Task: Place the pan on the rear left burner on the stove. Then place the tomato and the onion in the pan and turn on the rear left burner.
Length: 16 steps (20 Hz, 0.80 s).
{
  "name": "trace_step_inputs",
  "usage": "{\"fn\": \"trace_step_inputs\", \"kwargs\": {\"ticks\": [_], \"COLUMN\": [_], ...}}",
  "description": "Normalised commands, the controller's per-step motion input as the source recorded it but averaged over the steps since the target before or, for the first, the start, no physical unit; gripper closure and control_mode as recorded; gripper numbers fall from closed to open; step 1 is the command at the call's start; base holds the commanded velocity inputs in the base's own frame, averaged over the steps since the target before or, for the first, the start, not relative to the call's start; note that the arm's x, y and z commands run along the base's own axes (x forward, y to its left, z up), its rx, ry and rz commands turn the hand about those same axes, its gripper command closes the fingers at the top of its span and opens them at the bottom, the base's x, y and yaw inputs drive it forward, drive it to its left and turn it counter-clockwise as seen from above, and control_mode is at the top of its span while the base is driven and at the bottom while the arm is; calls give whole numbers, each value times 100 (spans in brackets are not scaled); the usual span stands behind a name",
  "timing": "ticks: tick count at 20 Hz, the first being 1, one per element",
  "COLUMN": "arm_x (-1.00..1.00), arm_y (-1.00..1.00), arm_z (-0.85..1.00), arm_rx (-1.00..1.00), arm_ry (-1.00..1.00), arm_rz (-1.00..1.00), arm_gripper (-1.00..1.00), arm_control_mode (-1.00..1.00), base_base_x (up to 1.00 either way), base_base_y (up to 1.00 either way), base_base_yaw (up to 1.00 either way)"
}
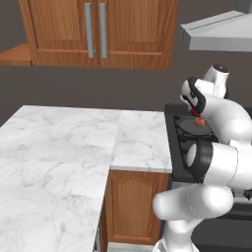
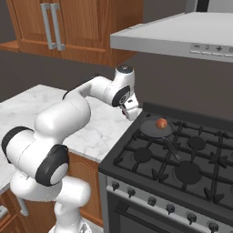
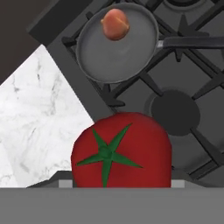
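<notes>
The dark grey pan (image 3: 109, 61) sits on the black stove (image 2: 159, 170) at its rear left, covering the rear left burner; its handle (image 3: 192, 42) points toward the stove's front. The orange-brown onion (image 3: 115, 24) lies inside the pan (image 2: 150, 129) near its far rim. My gripper (image 2: 129, 110) hangs over the stove's left edge, just left of the pan, and is shut on the glossy red tomato (image 3: 121, 151), whose green stem star faces the hand camera. Both fingertips show beside the tomato there. In the left base view the onion (image 1: 199, 122) shows behind my forearm.
A white marble counter (image 1: 74, 142) runs left of the stove. The front left burner (image 2: 143, 154) sits bare below the gripper. Dark knobs (image 2: 133, 191) line the silver front panel. A range hood (image 2: 182, 34) hangs overhead, and wooden cabinets (image 1: 98, 29) are on the wall.
</notes>
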Motion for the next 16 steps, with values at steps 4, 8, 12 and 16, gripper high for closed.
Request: {"fn": "trace_step_inputs", "kwargs": {"ticks": [4,8,12,16], "arm_x": [16,20,21,21], "arm_y": [-12,-1,-6,-17], "arm_z": [-21,-19,-23,-22], "arm_rx": [0,0,-2,0], "arm_ry": [0,0,0,0], "arm_rz": [0,0,0,0], "arm_gripper": [100,100,100,100], "arm_control_mode": [-100,-100,-100,-100], "base_base_x": [0,0,0,0], "base_base_y": [0,0,0,0], "base_base_yaw": [0,0,0,0]}}
